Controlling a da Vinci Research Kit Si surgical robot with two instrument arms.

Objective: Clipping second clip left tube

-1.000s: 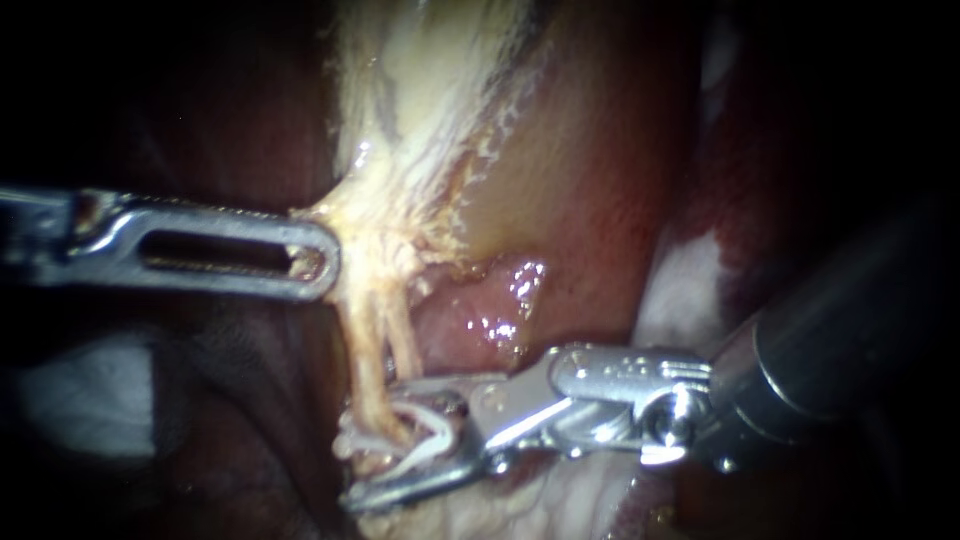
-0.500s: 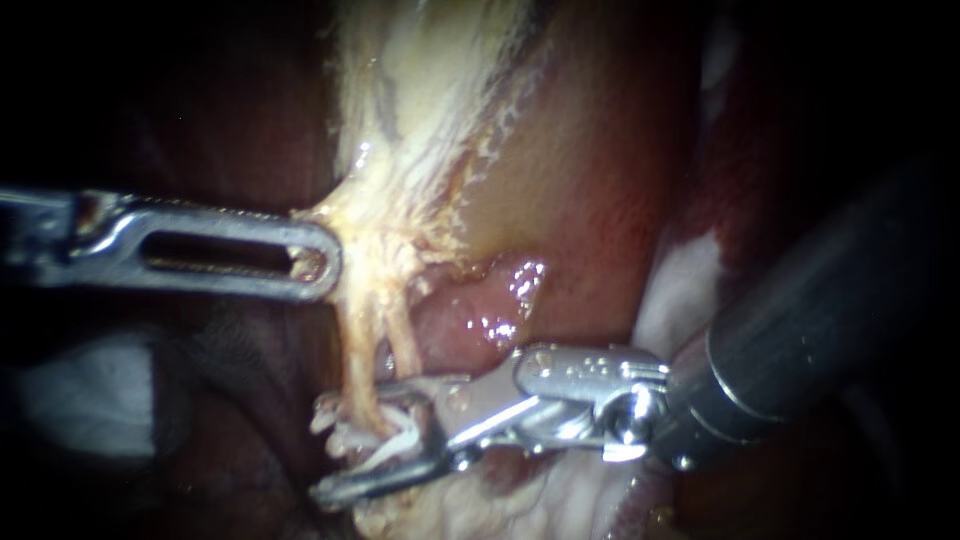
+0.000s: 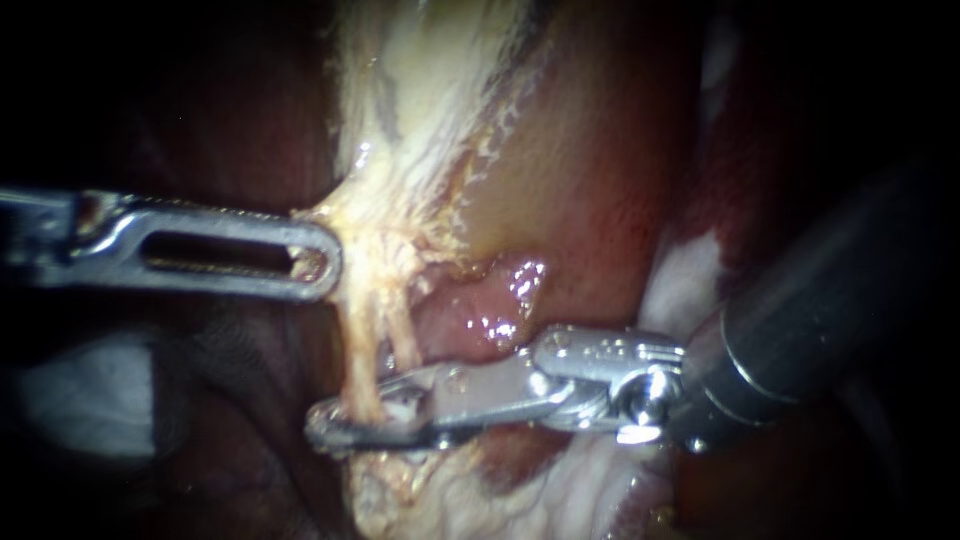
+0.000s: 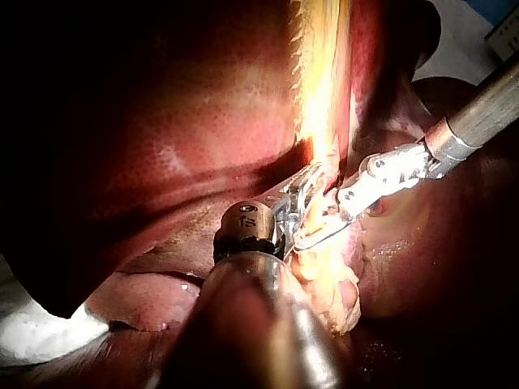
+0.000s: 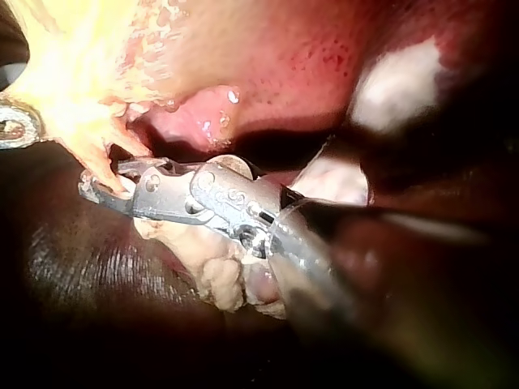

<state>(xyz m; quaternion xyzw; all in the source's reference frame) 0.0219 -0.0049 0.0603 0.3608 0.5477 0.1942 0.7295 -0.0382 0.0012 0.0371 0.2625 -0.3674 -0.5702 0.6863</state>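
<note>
Two pale strands run down from the yellow-white tissue [image 3: 400, 215] below the gallbladder [image 3: 430, 90]. My right instrument [image 3: 345, 425] comes in from the right, and its jaws lie together across the left tube [image 3: 362, 360] near its lower end. A bit of white clip [image 3: 405, 408] shows between them. My left instrument [image 3: 318, 262] reaches in from the left, its slotted jaws shut on the edge of the yellow-white tissue and holding it taut. In the right wrist view the right instrument's jaws [image 5: 101, 188] pinch the same strand. In the left wrist view both tips meet at the strands [image 4: 320, 219].
Dark red liver [image 3: 600, 180] lies to the right of the strands, with a glistening pink fold [image 3: 490, 310] just above the right instrument. White gauze [image 3: 685, 285] lies behind the right shaft and more gauze [image 3: 90, 400] at the lower left.
The right instrument's jaws, open around the left tube with a white clip showing, have slid a little left and shut on the tube. The left instrument has held still.
</note>
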